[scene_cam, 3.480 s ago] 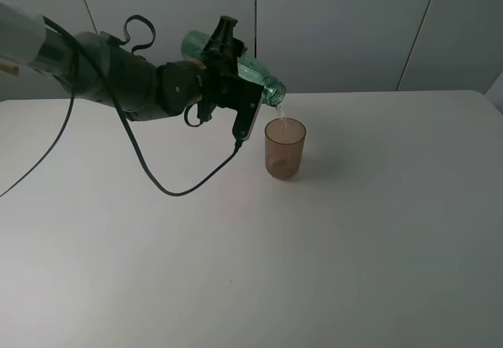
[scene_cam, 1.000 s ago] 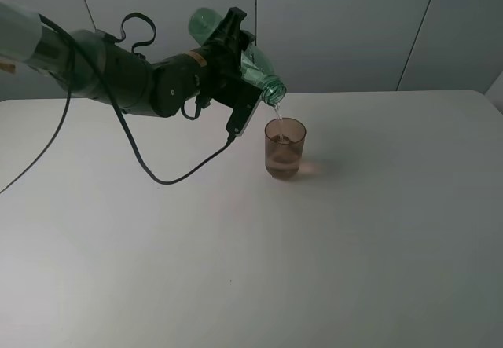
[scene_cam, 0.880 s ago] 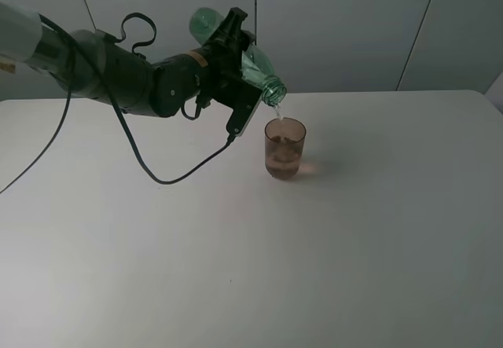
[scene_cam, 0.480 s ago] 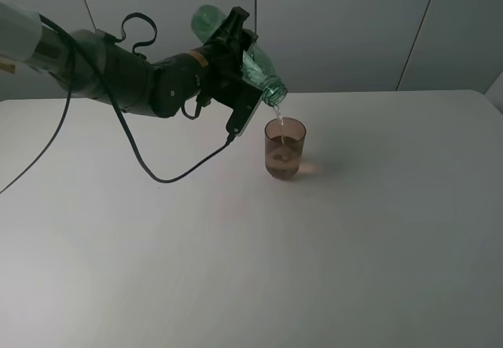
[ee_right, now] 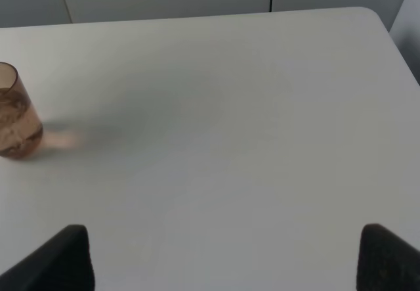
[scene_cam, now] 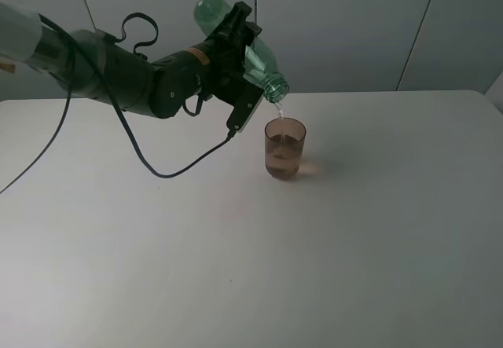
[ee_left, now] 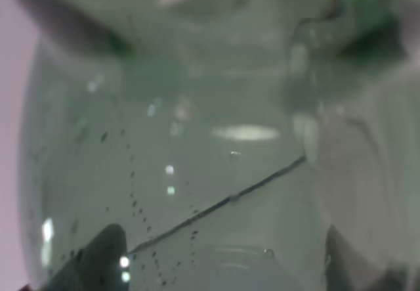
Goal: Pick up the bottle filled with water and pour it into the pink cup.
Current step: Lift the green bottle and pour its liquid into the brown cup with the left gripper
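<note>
The green transparent bottle [scene_cam: 259,64] hangs tilted steeply, base up and open neck down, just above the rim of the pink cup [scene_cam: 284,148]. A thin stream of water falls from the neck into the cup, which is partly filled. My left gripper [scene_cam: 239,53] is shut on the bottle's body. The left wrist view is filled by the bottle [ee_left: 197,146], with the left gripper [ee_left: 223,271] around it. In the right wrist view the pink cup [ee_right: 13,121] stands far off at the side, and my right gripper [ee_right: 223,261] is open with nothing between its fingers.
The cup stands on a white table [scene_cam: 330,254] near its back middle. A black cable [scene_cam: 169,174] droops from the left arm and back up to the left gripper. The table's far right corner [ee_right: 371,14] shows in the right wrist view. Grey wall panels stand behind.
The bottle has tipped steeper, its base rising while the neck stays over the cup. The water in the cup stands higher than before.
</note>
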